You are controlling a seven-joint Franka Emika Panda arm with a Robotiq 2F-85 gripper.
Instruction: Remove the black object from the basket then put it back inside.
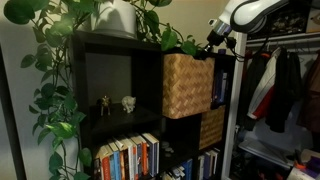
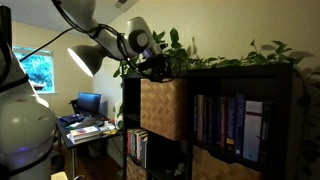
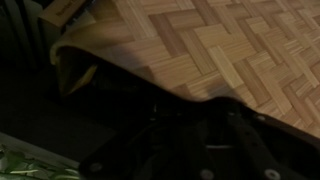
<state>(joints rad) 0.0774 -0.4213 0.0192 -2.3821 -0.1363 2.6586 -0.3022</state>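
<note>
The large light tan wicker basket (image 1: 187, 85) sits in the upper cube of a dark shelf and sticks out at the front; it also shows in an exterior view (image 2: 163, 108). My gripper (image 1: 212, 47) hovers at the basket's top front edge, under the plant leaves, also seen in an exterior view (image 2: 158, 68). In the wrist view the tan woven surface (image 3: 200, 45) fills the top, and my gripper (image 3: 200, 140) is a dark shape below it. Its jaws are too dark to read. No black object shows.
A dark cube shelf (image 1: 120, 50) holds books (image 1: 128, 158), small figurines (image 1: 127, 103) and a darker brown basket (image 1: 211, 127) below. Trailing plants (image 1: 60, 40) cover the shelf top. Clothes (image 1: 285, 85) hang beside it. A desk with a monitor (image 2: 88, 103) stands behind.
</note>
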